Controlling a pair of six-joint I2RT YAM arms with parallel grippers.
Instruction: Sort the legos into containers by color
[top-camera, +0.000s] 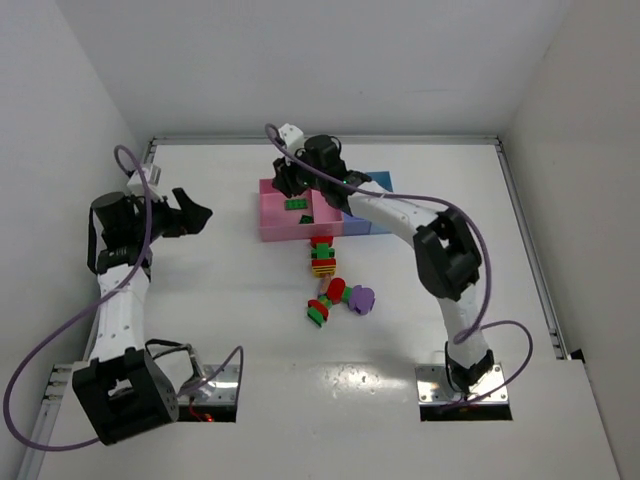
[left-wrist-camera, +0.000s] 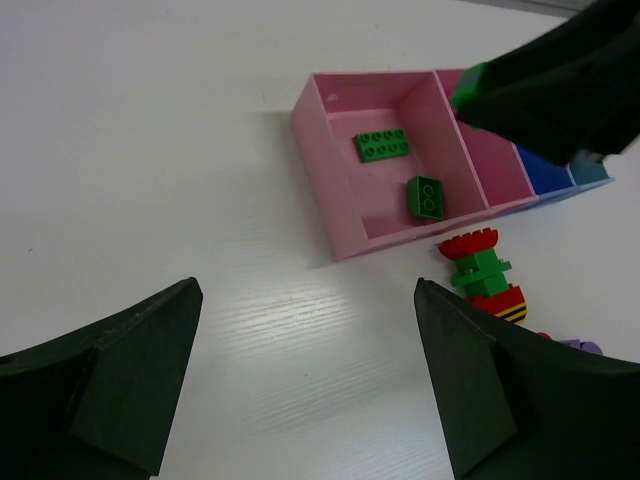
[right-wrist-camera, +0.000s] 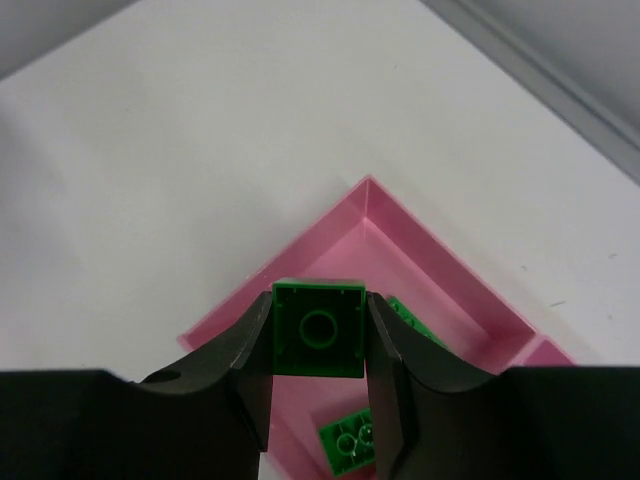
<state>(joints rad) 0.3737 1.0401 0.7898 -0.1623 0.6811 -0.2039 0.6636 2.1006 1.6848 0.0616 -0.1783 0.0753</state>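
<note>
A green 2x2 brick (right-wrist-camera: 319, 335) is clamped between the two fingers of the right tool (top-camera: 287, 180), suspended above the wide pink bin (left-wrist-camera: 372, 195) and clear of its floor. Two green legos lie inside this bin: a flat green plate (left-wrist-camera: 381, 145) towards the far wall and a smaller green brick (left-wrist-camera: 425, 196) near the partition, apart from each other. The narrow pink bin (left-wrist-camera: 490, 160) adjoins the wide one, followed by the purple-blue bin (left-wrist-camera: 545, 172) and the light blue bin (top-camera: 378, 181); the right arm covers part of these three. On the white surface (top-camera: 200, 300), just beside the near wall of the bins, lies a stacked clump (left-wrist-camera: 485, 275) of red, green, red and yellow layers. Nearer the arm bases lies a second group: a red and green clump (top-camera: 322, 305) and a purple piece (top-camera: 361, 299). The left tool (left-wrist-camera: 310, 370) hangs above bare surface to the left of the bins, its fingers spread wide and holding nothing.
</note>
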